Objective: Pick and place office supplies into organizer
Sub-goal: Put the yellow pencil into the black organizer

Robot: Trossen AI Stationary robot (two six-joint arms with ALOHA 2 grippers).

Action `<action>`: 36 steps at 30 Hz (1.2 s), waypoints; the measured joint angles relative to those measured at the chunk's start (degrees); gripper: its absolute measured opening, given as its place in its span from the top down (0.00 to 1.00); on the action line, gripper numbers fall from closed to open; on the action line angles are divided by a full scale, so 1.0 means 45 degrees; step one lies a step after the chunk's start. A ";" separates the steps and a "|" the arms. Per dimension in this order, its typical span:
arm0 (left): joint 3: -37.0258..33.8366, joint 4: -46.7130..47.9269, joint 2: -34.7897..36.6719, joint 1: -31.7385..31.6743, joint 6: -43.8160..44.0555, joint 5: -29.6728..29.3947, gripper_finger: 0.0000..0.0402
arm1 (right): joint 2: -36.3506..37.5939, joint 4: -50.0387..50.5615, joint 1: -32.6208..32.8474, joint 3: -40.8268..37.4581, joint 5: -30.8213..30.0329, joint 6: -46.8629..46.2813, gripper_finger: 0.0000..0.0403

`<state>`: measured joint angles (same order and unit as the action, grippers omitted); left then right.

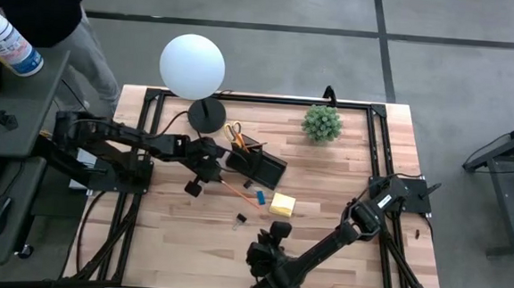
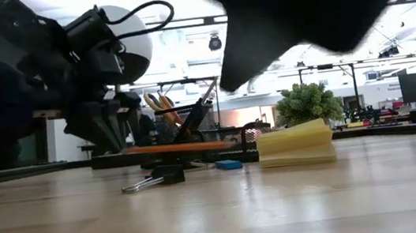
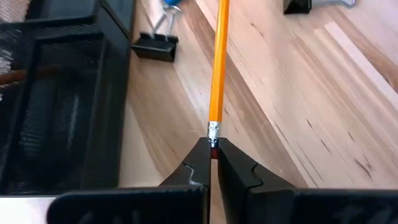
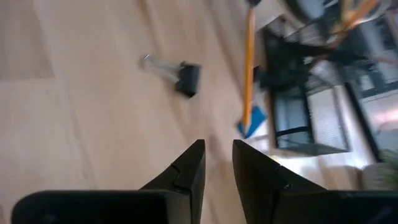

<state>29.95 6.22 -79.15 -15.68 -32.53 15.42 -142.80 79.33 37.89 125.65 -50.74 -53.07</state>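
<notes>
My left pincer (image 3: 213,163) is clamped only on the eraser tip of the orange pencil (image 3: 218,68), so I fear it pivots or slips before reaching the organizer (image 3: 59,93).

overhead downward, low level, two wrist close-ups

We see two black arms of blocky jointed links, a black cable looping over the left one. The left claw (image 3: 213,163) and right claw (image 4: 216,163) have dark angular fingers with stepped inner edges.
</notes>
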 joint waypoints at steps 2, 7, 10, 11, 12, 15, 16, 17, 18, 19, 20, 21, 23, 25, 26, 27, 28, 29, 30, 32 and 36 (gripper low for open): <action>0.0000 0.0039 0.0157 0.0000 0.0044 -0.0011 1.00 | 0.0000 0.0746 0.0149 0.0330 -0.0566 -0.0611 0.81; 0.0015 0.0012 0.0281 0.0000 0.0216 -0.0015 1.00 | 0.0036 0.2309 0.0622 0.0932 -0.2234 -0.3056 0.81; 0.0016 0.0010 0.0290 0.0000 0.0238 -0.0011 1.00 | 0.0117 0.2345 0.0849 0.0907 -0.2550 -0.3161 0.81; 0.0020 0.0010 0.0290 0.0000 0.0240 -0.0011 1.00 | 0.0137 0.2350 0.0882 0.0907 -0.2543 -0.3215 0.81; 0.0020 0.0010 0.0295 0.0000 0.0243 -0.0011 1.00 | 0.0141 0.2346 0.0905 0.0907 -0.2541 -0.3212 0.81; 0.0022 0.0010 0.0305 0.0000 0.0245 -0.0203 1.00 | 0.0143 0.2352 0.0999 0.0897 -0.2494 -0.3283 0.81; 0.0025 0.0010 0.0305 0.0000 0.0262 -0.0252 1.00 | 0.0141 0.2355 0.1000 0.0897 -0.2467 -0.3350 0.81; 0.0025 0.0010 0.0305 0.0000 0.0277 -0.0290 1.00 | 0.0142 0.2359 0.1000 0.0897 -0.2401 -0.3404 0.81; 0.0025 0.0005 0.0305 -0.0001 0.0281 -0.0341 1.00 | 0.0143 0.2360 0.1000 0.0897 -0.2370 -0.3438 0.81; 0.0025 0.0005 0.0305 -0.0005 0.0277 -0.0346 1.00 | 0.0142 0.2360 0.1000 0.0897 -0.2367 -0.3439 0.81; 0.0025 0.0005 0.0305 -0.0005 0.0277 -0.0381 1.00 | 0.0143 0.2360 0.1000 0.0897 -0.2371 -0.3420 0.81; 0.0030 0.0005 0.0309 -0.0005 0.0277 -0.0418 1.00 | 0.0141 0.2360 0.1000 0.0897 -0.2371 -0.3406 0.81; 0.0034 0.0024 0.0348 -0.0005 0.0275 -0.0450 1.00 | 0.0141 0.2364 0.1000 0.0897 -0.2301 -0.3406 0.81; 0.0039 0.0061 0.0421 -0.0005 0.0272 -0.0479 1.00 | 0.0145 0.2365 0.1001 0.0897 -0.2217 -0.3416 0.81; 0.0049 0.0068 0.0445 -0.0005 0.0272 -0.0483 1.00 | 0.0141 0.2365 0.1006 0.0897 -0.2174 -0.3445 0.81; 0.0044 0.0214 0.0566 -0.0008 0.0271 -0.0491 1.00 | 0.0143 0.2370 0.1025 0.0897 -0.2089 -0.3452 0.81; 0.0044 0.0275 0.0702 -0.0015 0.0268 -0.0507 1.00 | 0.0141 0.2370 0.1041 0.0892 -0.1966 -0.3471 0.81; 0.0050 0.0247 0.0835 -0.0015 0.0242 -0.0611 1.00 | 0.0141 0.2366 0.1076 0.0892 -0.1884 -0.3540 0.81; 0.0059 0.0357 0.1016 -0.0015 0.0218 -0.0697 1.00 | 0.0141 0.2374 0.1111 0.0892 -0.1823 -0.3582 0.81; 0.0172 0.0803 0.1396 -0.0015 0.0195 -0.0771 1.00 | 0.0141 0.2370 0.1194 0.0892 -0.1726 -0.3771 0.81; 0.0758 0.1907 0.2188 -0.0010 0.0194 -0.1358 1.00 | 0.0141 0.2374 0.1380 0.0887 -0.1727 -0.4075 0.81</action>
<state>33.37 14.80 -69.30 -15.73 -31.66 9.31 -142.17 90.01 44.10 129.64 -58.51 -71.41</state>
